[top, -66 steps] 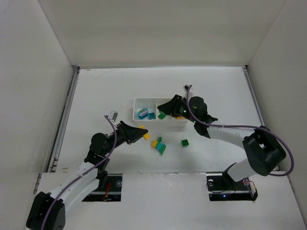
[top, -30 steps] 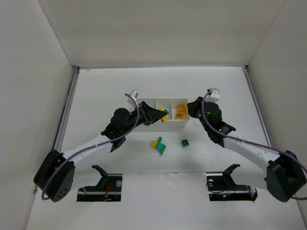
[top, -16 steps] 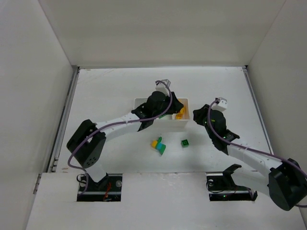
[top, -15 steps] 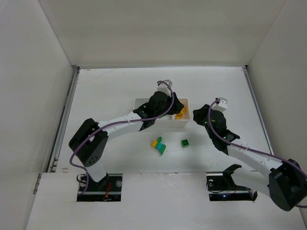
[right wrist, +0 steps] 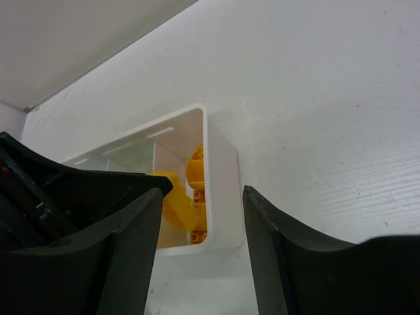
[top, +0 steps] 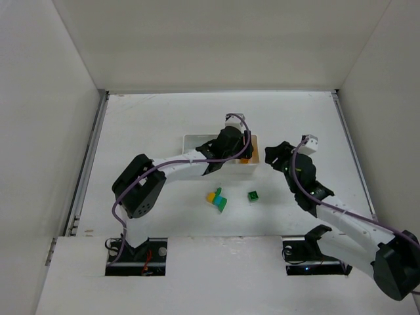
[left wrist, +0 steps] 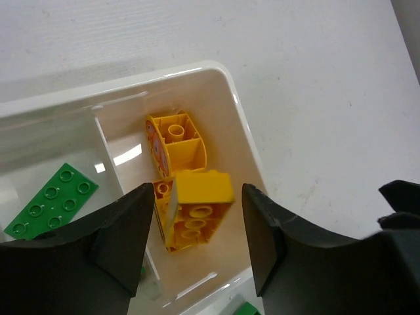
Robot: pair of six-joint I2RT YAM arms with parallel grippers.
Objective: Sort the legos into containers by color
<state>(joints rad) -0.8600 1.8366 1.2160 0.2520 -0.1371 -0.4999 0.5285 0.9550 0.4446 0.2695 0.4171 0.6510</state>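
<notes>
The white three-compartment tray [top: 197, 140] stands mid-table. My left gripper [top: 241, 149] hangs over its right compartment, open and empty. Below it lie yellow bricks [left wrist: 176, 139], and one slightly blurred yellow brick [left wrist: 200, 188] is between my fingertips' line of sight and the floor of that compartment [left wrist: 223, 73]. A green flat plate [left wrist: 51, 201] lies in the middle compartment. My right gripper [top: 271, 154] is open and empty just right of the tray [right wrist: 220, 197]. On the table are a yellow, teal and green cluster [top: 216, 197] and a green brick [top: 252, 195].
The left arm [top: 177, 167] lies across the tray's front and hides the left and middle compartments in the top view. The left gripper's black body [right wrist: 65, 190] fills the left of the right wrist view. White walls enclose the table.
My left arm swung from the table's left to above the right compartment, and the yellow brick it carried is out of its jaws. My right arm drew back from the tray to the right.
</notes>
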